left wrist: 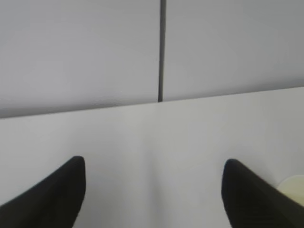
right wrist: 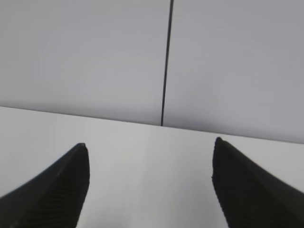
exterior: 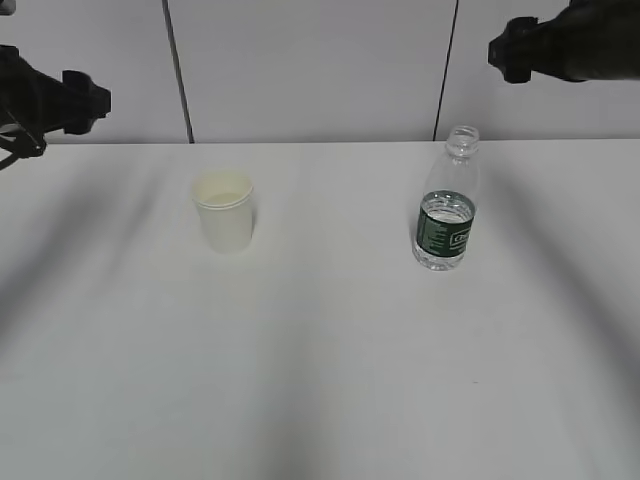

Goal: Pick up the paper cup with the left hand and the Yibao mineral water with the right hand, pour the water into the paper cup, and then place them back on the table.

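While both arms hang raised, paper cup point(exterior: 224, 210) and Yibao mineral water point(exterior: 447, 205) stand upright, well apart on the table point(exterior: 320, 380); left hand point(left wrist: 152, 190) jaws spread, cup rim just outside its right finger; right hand point(right wrist: 149, 185) jaws spread, nothing between; wall behind.

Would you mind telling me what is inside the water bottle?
The water bottle holds clear water up to about its green label's top; above that it looks empty. The label hides the middle.
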